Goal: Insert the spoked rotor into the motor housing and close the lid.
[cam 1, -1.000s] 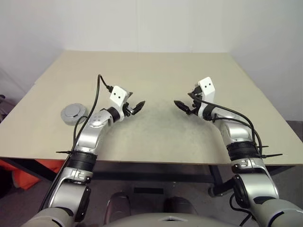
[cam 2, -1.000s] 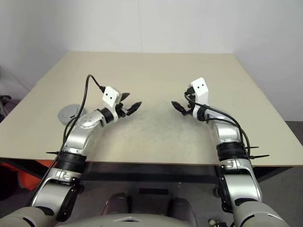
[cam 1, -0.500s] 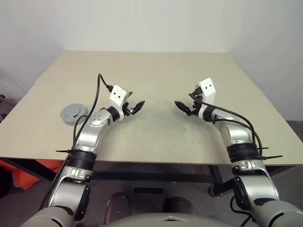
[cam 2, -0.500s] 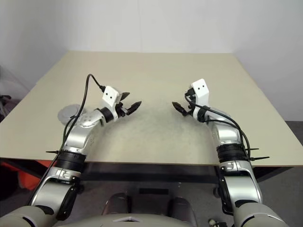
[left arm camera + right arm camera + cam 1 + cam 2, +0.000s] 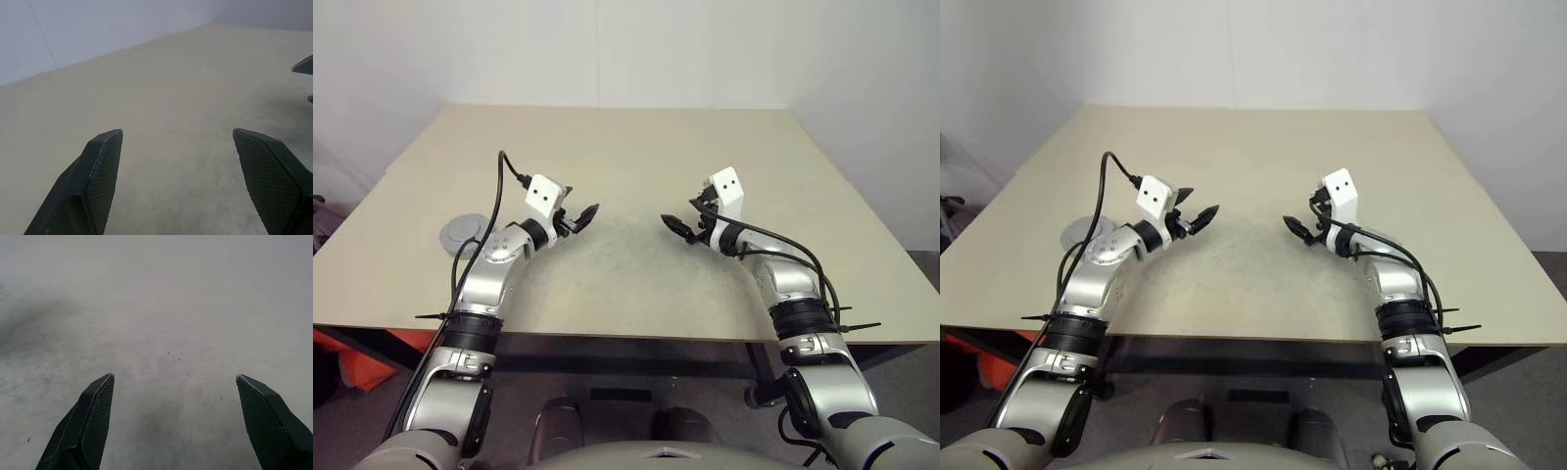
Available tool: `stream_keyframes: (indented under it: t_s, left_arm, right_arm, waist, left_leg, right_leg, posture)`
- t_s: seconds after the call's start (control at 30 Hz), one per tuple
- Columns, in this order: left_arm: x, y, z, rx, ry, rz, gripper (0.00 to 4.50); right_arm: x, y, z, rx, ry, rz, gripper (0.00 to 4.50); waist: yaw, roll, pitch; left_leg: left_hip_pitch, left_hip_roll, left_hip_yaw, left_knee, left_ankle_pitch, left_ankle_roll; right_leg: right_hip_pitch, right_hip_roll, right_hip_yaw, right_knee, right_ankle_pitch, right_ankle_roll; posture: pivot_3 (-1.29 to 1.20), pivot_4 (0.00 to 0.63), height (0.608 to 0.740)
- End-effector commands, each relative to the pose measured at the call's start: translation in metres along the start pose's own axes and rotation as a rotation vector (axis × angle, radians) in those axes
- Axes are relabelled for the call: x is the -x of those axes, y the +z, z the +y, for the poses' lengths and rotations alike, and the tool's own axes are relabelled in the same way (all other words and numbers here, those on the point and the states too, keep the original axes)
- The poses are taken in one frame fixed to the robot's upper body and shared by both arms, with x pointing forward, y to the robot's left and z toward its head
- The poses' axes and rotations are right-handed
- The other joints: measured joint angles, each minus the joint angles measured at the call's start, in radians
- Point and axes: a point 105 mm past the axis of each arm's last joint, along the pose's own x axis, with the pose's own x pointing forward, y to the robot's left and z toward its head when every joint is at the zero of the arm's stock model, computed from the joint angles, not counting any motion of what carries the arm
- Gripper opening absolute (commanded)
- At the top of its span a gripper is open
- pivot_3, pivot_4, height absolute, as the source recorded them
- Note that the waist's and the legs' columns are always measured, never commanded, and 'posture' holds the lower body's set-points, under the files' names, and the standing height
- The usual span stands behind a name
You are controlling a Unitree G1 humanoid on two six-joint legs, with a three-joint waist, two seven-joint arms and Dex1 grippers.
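While apart over the table (image 5: 636, 147): left fingers (image 5: 95, 181) open, empty; right fingers (image 5: 88, 431) likewise.

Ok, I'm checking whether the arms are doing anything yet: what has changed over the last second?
The left gripper and the right gripper both shifted slightly toward the robot's left. Nothing was taken hold of or let go. Both stayed open and empty above the table, and the grey round lid stayed at the table's left side.
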Motion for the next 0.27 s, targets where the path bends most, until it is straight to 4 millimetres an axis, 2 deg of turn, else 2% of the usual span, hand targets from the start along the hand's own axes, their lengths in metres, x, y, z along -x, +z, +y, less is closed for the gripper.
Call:
stream_keyframes:
  t_s: [0.03,0.27]
  left_arm:
    - [-0.0038,0.0164,0.001,-0.039,-0.02,-0.048,3.78]
    - [-0.0093,0.0145,-0.0035,-0.032,-0.042,-0.047,3.78]
  right_arm:
    - [0.0068,0.022,-0.0091,0.035,-0.046,-0.077,4.5]
    - [0.015,0.0214,-0.0138,0.038,-0.076,-0.075,4.5]
  waist:
    - [0.0,0.0,0.0]
    - [0.0,0.0,0.0]
  left_leg:
    - [0.0,0.0,0.0,0.0,0.0,0.0]
    - [0.0,0.0,0.0,0.0,0.0,0.0]
  right_leg:
    - [0.0,0.0,0.0,0.0,0.0,0.0]
    - [0.0,0.0,0.0,0.0,0.0,0.0]
  posture:
    - [0.0,0.0,0.74]
    - [0.0,0.0,0.74]
